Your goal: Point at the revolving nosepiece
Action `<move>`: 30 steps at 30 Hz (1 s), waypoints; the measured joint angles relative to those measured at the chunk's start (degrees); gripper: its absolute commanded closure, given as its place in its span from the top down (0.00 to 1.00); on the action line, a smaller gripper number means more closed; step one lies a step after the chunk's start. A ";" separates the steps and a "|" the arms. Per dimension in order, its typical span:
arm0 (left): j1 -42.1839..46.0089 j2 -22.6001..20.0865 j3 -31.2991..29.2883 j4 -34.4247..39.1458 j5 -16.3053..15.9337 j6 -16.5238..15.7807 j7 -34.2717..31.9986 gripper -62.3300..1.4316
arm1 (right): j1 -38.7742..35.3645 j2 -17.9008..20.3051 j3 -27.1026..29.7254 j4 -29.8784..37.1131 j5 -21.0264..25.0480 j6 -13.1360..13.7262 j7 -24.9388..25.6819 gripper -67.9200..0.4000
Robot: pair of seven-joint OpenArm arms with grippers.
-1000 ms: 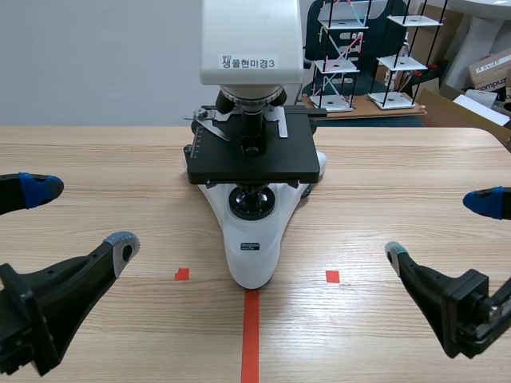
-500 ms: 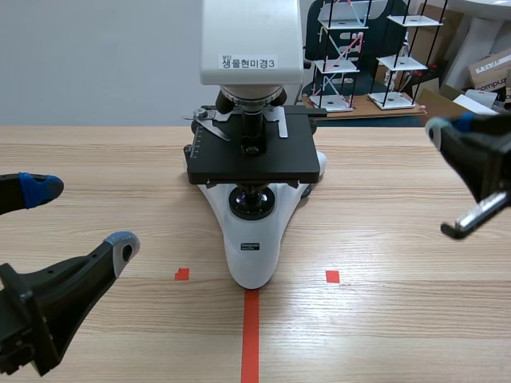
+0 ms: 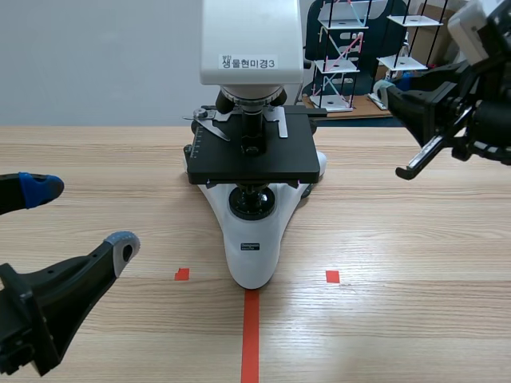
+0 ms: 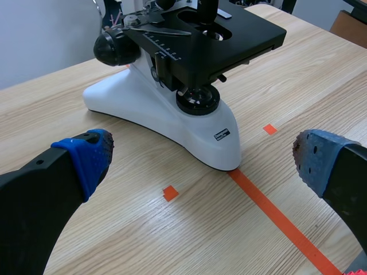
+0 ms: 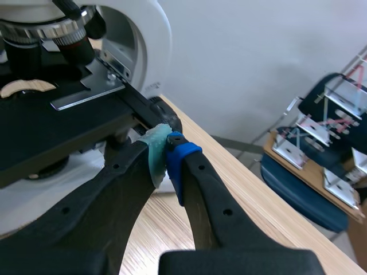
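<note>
Raised the black two-fingered right gripper from low over the wooden table to stage height, jaws now pressed together, no longer spread, well right of the dark ringed revolving nosepiece under the white microscope head, probably lining up the point, with the left gripper low, spread wide.

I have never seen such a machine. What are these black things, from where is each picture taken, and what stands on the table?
This is a robot with two black arms. Each ends in a gripper: two fingers with soft pads. The wide picture looks from between the arms across a wooden table. On it stands a white and black microscope. The orange-red tape is only a mark. The other two pictures come from cameras on the wrists. The left gripper is open, low over the table, and holds nothing. The right gripper is shut on nothing, high beside the microscope, its tip toward it without touching. The revolving nosepiece is farther in.
</note>
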 measured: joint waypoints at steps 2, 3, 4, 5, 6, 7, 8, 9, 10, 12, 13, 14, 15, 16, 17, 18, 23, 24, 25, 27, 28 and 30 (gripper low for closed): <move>0.00 0.00 0.00 0.00 0.02 0.02 0.00 1.00 | 2.40 -0.07 -1.03 -2.21 -1.03 2.19 1.53 0.01; 0.00 0.00 0.00 0.00 0.00 0.00 0.00 1.00 | 3.56 -0.07 -1.55 -3.23 -1.90 3.21 2.71 0.01; 0.00 0.00 0.00 0.00 0.02 0.00 0.00 1.00 | 4.66 -0.07 -2.05 -4.24 -2.25 4.26 3.37 0.01; 0.00 0.00 0.00 0.00 0.00 0.00 0.00 1.00 | 5.66 -0.07 -2.56 -5.14 -3.04 4.83 3.96 0.01; 0.00 0.00 0.00 0.00 0.02 0.00 0.00 1.00 | 6.64 -0.20 -3.10 -5.97 -3.82 5.60 4.59 0.01; 0.00 0.00 0.00 0.00 0.02 0.00 0.00 1.00 | 7.56 -0.39 -3.39 -6.82 -4.66 6.88 5.33 0.01; 0.00 0.00 0.00 0.00 0.02 0.00 0.00 1.00 | 8.44 -0.68 -3.61 -7.65 -5.40 8.31 5.84 0.01; 0.00 0.00 0.00 0.00 0.02 0.00 0.00 1.00 | 9.27 -1.09 -3.74 -8.37 -6.75 9.33 6.27 0.01; 0.00 0.00 0.00 0.00 0.02 0.00 0.02 1.00 | 9.94 -1.68 -3.82 -9.03 -7.98 9.68 6.80 0.01; 0.00 0.00 0.00 0.00 0.04 0.00 0.02 1.00 | 11.02 -3.13 -3.80 -9.97 -10.03 10.16 7.41 0.01; 0.00 0.00 0.00 0.00 0.04 0.00 0.00 1.00 | 11.39 -3.91 -3.80 -10.23 -11.19 10.14 7.78 0.01; 0.00 0.00 0.00 0.00 0.04 0.00 0.00 1.00 | 11.69 -4.70 -3.80 -10.45 -12.48 10.14 8.81 0.01; 0.00 0.00 0.00 0.00 0.04 0.02 0.02 1.00 | 11.82 -5.33 -3.80 -10.49 -13.31 10.14 9.55 0.01; 0.00 0.00 0.00 0.00 0.04 0.02 0.00 1.00 | 11.98 -5.99 -3.80 -10.51 -13.90 10.14 9.92 0.01; 0.00 0.00 0.00 0.00 0.04 0.00 0.00 1.00 | 12.11 -6.47 -3.80 -10.51 -14.25 10.14 9.90 0.01; 0.00 0.00 0.00 0.00 0.04 0.00 0.00 1.00 | 12.13 -6.75 -3.80 -10.51 -14.75 10.14 9.88 0.01; 0.00 0.00 0.00 0.00 0.04 0.00 0.00 1.00 | 12.09 -7.04 -3.80 -10.51 -15.67 10.14 9.68 0.01; 0.00 0.00 0.00 0.00 0.04 0.02 0.00 1.00 | 12.09 -7.04 -3.80 -10.51 -15.65 10.14 9.68 0.01; 0.00 0.00 0.00 0.00 0.04 0.02 0.00 1.00 | 12.09 -7.04 -3.80 -10.51 -15.65 10.14 9.68 0.01; 0.00 0.00 0.00 0.00 0.24 0.02 0.00 1.00 | 12.09 -7.04 -3.80 -10.51 -15.65 10.14 9.68 0.01; 0.00 0.00 0.00 0.00 0.28 0.02 0.00 1.00 | 12.09 -7.04 -3.80 -10.51 -15.65 10.14 9.68 0.01; 0.00 0.00 0.00 0.00 0.28 0.00 0.00 1.00 | 12.09 -7.04 -3.80 -10.51 -15.65 10.14 9.68 0.01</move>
